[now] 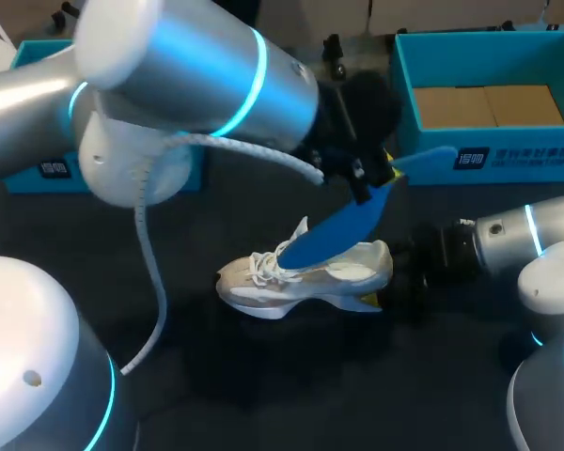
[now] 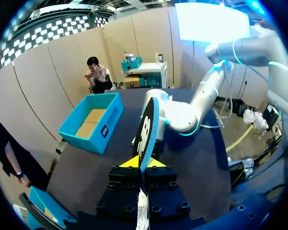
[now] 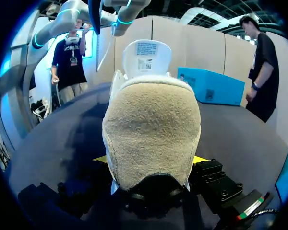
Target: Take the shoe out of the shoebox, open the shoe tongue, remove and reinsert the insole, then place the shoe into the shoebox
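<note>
A white lace-up shoe (image 1: 301,277) lies on the dark table, toe to the left. My right gripper (image 1: 406,272) is shut on its heel; in the right wrist view the fuzzy heel (image 3: 151,129) fills the gap between the yellow tips of that gripper (image 3: 149,160). A blue insole (image 1: 343,230) slants in the air above the shoe. My left gripper (image 1: 367,178) is shut on the insole's upper end. In the left wrist view the insole (image 2: 146,129) stands on edge between the left gripper's (image 2: 144,163) yellow tips. The open blue shoebox (image 1: 489,155) stands at the back right.
A second blue box part (image 1: 38,169) sits at the back left, mostly hidden behind my left arm. The shoebox (image 2: 93,127) has brown cardboard inside. The dark tabletop (image 1: 263,376) stretches in front of the shoe.
</note>
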`<state>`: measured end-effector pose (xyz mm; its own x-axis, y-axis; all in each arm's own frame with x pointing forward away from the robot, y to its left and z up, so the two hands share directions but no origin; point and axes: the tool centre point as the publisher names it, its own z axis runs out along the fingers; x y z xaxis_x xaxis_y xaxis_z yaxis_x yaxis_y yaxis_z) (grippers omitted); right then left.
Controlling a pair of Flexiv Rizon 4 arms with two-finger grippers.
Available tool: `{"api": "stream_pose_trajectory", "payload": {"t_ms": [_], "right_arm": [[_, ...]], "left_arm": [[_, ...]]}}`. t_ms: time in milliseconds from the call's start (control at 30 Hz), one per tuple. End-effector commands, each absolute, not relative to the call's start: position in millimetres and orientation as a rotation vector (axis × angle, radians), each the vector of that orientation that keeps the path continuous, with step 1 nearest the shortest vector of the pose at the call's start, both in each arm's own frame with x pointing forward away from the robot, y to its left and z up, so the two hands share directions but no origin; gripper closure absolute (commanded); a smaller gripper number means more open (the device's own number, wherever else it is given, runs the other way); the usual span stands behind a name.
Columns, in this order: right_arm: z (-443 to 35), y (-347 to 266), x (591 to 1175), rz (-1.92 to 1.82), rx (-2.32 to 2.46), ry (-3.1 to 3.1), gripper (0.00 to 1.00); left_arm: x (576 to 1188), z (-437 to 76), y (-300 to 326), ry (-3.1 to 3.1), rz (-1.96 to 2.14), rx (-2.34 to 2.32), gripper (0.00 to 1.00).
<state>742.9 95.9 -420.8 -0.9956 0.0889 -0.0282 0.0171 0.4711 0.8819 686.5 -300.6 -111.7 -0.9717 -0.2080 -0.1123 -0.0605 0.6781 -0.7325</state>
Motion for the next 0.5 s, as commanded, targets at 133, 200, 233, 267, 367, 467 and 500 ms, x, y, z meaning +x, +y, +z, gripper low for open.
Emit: {"api": "stream_pose_trajectory", "payload": {"t_ms": [133, 200, 233, 267, 367, 467, 500], "right_arm": [[-423.6, 95.6, 743.3, 1.572, 0.097, 2.636, 1.00], [-423.6, 95.6, 743.3, 1.572, 0.097, 2.636, 1.00], [-423.6, 95.6, 743.3, 1.572, 0.097, 2.636, 1.00], [-423.6, 95.6, 743.3, 1.572, 0.097, 2.636, 1.00], [-423.6, 95.6, 743.3, 1.572, 0.097, 2.636, 1.00], [-423.6, 95.6, 743.3, 1.572, 0.097, 2.636, 1.00], [-423.6, 95.6, 743.3, 1.572, 0.097, 2.636, 1.00]], "left_arm": [[671.9, -97.1, -273.8, 2.610, -1.487, -0.214, 1.00], [667.4, -91.9, -270.2, 2.597, -1.572, -0.194, 1.00], [667.4, -91.9, -270.2, 2.597, -1.572, -0.194, 1.00], [667.4, -91.9, -270.2, 2.597, -1.572, -0.194, 1.00], [667.4, -91.9, -270.2, 2.597, -1.572, -0.194, 1.00], [667.4, -91.9, -270.2, 2.597, -1.572, -0.194, 1.00], [667.4, -91.9, -270.2, 2.597, -1.572, -0.194, 1.00]]}}
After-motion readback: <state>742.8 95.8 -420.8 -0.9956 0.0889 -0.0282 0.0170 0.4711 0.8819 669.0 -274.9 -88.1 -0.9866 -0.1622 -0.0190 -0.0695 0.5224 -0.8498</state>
